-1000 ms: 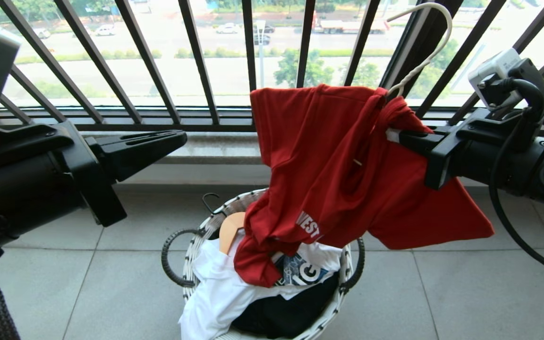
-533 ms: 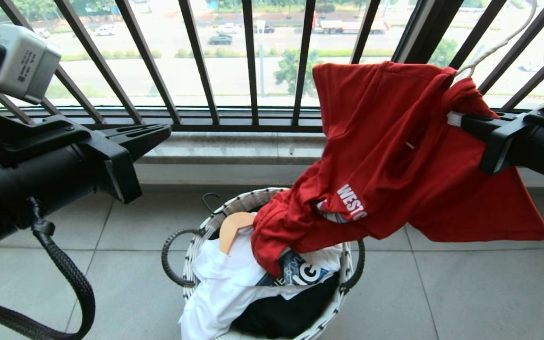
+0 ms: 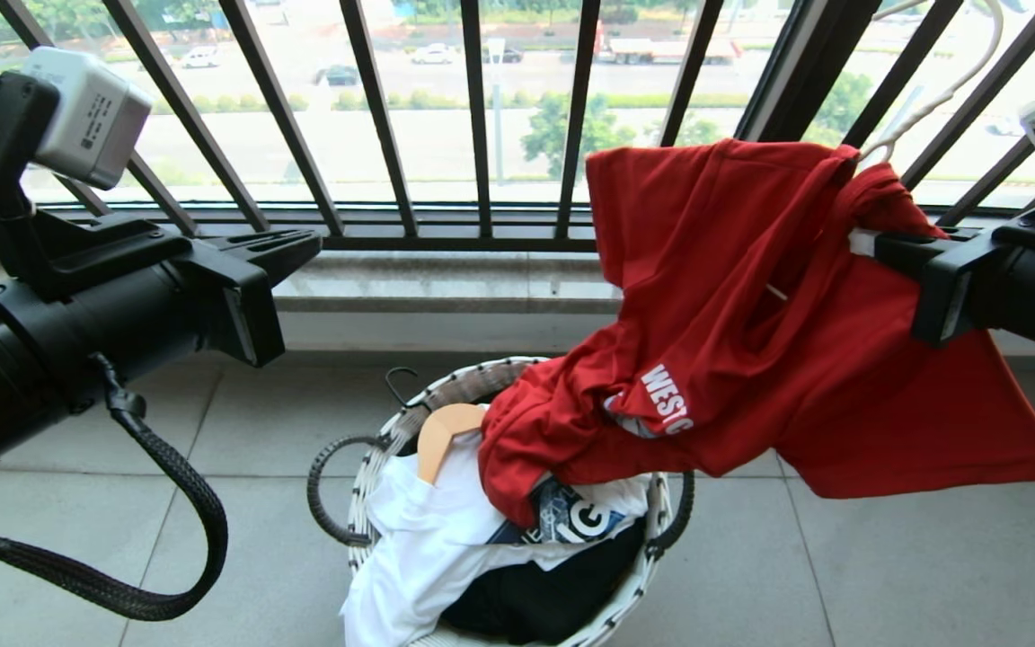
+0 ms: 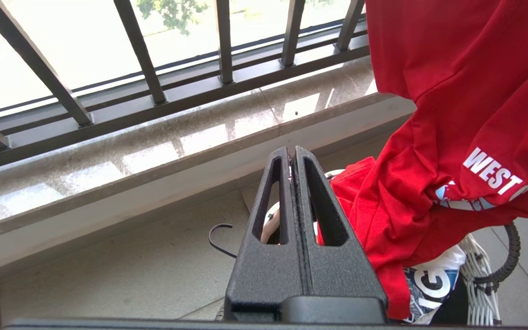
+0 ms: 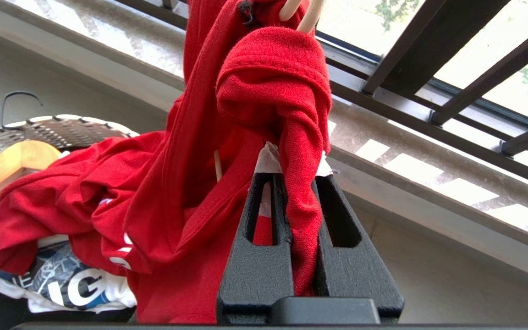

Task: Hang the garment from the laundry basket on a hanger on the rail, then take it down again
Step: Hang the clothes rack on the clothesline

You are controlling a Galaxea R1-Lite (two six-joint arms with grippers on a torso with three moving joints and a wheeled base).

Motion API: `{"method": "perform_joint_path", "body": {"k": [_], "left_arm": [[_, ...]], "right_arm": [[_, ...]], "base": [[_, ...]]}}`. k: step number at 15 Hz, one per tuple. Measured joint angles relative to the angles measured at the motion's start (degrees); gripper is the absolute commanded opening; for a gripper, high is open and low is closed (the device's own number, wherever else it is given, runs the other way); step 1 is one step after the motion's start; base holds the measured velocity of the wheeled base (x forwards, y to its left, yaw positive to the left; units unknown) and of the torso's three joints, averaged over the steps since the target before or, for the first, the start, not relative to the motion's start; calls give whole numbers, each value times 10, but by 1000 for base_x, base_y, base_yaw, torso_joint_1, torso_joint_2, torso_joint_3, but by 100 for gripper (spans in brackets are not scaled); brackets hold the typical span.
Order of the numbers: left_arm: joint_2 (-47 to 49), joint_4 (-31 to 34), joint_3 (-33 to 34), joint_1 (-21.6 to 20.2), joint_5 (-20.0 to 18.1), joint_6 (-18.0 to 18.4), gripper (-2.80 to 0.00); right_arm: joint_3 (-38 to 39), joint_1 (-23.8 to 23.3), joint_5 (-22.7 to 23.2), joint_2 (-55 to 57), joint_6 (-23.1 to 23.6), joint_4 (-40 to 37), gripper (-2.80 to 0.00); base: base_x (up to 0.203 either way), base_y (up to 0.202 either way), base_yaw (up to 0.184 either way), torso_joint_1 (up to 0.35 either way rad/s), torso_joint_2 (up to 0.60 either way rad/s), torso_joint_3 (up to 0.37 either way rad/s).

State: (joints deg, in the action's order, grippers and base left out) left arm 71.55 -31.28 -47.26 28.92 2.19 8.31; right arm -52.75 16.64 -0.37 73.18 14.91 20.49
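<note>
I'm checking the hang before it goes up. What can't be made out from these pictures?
- Hanger: hook top cut off by the head view's upper edge; its body is inside the red shirt.
- Rail: in no view.
- Right gripper: whether it pinches hanger wire too, cloth covers it.
- Shirt lettering: partly folded under.
- Basket contents: buried under shirts.
</note>
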Motion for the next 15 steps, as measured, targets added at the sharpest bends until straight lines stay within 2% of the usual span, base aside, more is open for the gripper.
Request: {"method": "perform_joint_path", "body": {"k": [11, 15], "left_arm": [[-5, 0, -1, 0, 0, 0, -280], [-7, 1, -1, 0, 0, 0, -280]], "right_arm": [[-5, 4, 2, -13, -2, -5, -280], [-3, 4, 4, -18, -2, -1, -280]], "base": [[0, 0, 0, 0, -6, -3], [0, 0, 0, 34, -220, -290]]}}
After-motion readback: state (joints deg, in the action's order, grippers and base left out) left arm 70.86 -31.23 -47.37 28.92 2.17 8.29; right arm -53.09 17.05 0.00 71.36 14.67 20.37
